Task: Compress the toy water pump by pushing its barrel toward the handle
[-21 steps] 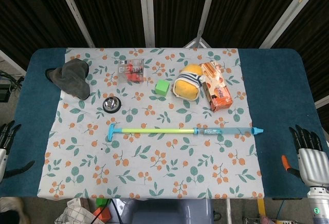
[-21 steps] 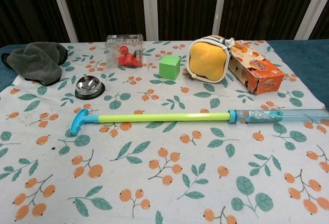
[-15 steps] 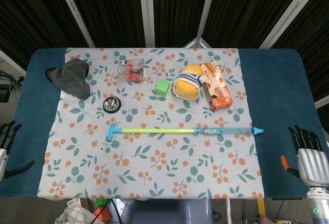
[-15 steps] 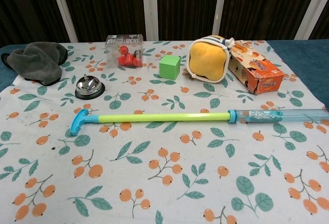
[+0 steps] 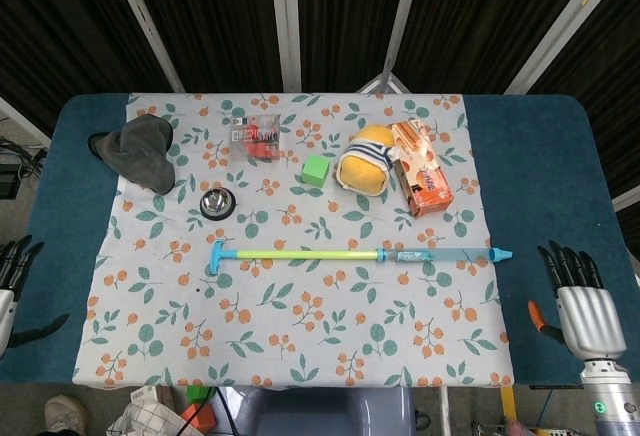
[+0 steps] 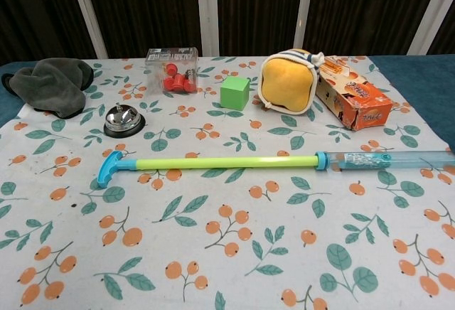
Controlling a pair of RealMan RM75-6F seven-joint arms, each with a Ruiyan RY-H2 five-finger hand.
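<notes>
**Inspector:** Where does the long toy water pump (image 5: 355,254) lie?

**Assistant:** Flat across the middle of the floral tablecloth (image 5: 300,346), lengthwise left to right. Its blue T-shaped handle (image 5: 216,257) is at the left end, the yellow-green rod (image 5: 300,254) runs out in full, and the clear blue barrel (image 5: 440,254) is at the right, nozzle near the cloth's right edge. Nothing touches it.

**Inspector:** The hands?

**Assistant:** The right hand (image 5: 580,301) is over the blue table edge (image 5: 540,156), right of the nozzle and apart from it, fingers straight and spread, holding nothing. The left hand (image 5: 10,276) shows only at the left border of the head view; its dark fingers (image 5: 18,256) point up, somewhat apart, nothing in them. Neither appears in the chest view.

**Inspector:** Other items?

**Assistant:** Behind the pump: a grey crumpled cloth (image 6: 50,86), a silver desk bell (image 6: 124,120), a clear plastic box of red pieces (image 6: 172,70), a green cube (image 6: 234,92), a yellow striped pouch (image 6: 287,82) touching an orange snack carton (image 6: 354,100).
</notes>
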